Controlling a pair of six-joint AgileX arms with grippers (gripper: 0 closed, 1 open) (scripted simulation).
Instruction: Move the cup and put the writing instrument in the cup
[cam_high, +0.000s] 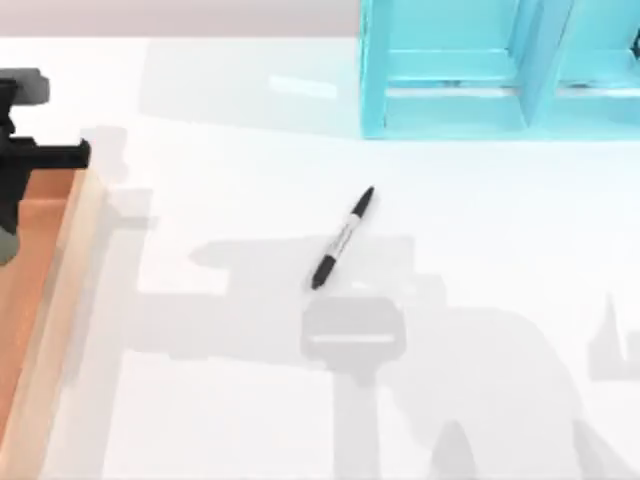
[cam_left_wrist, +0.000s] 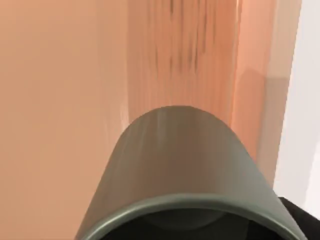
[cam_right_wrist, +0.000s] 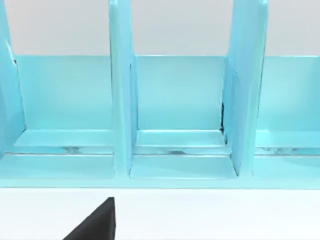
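The dark olive-grey cup (cam_left_wrist: 180, 170) looms very close in the left wrist view, its rim nearest the camera, with the wooden tray (cam_left_wrist: 60, 100) beneath it. In the top view a sliver of the cup (cam_high: 5, 245) shows at the far left edge above the tray. My left gripper (cam_high: 30, 160) holds it, over the tray's back corner. The marker (cam_high: 343, 238) lies diagonally on the white table at mid-table, black cap toward the shelf, far from both grippers. A black part of my right gripper (cam_right_wrist: 95, 225) shows at the frame edge, facing the blue shelf.
The wooden tray (cam_high: 60, 300) runs along the table's left side with a raised rim. A light blue shelf unit (cam_high: 480, 80) with upright dividers stands at the back right. White tabletop surrounds the marker.
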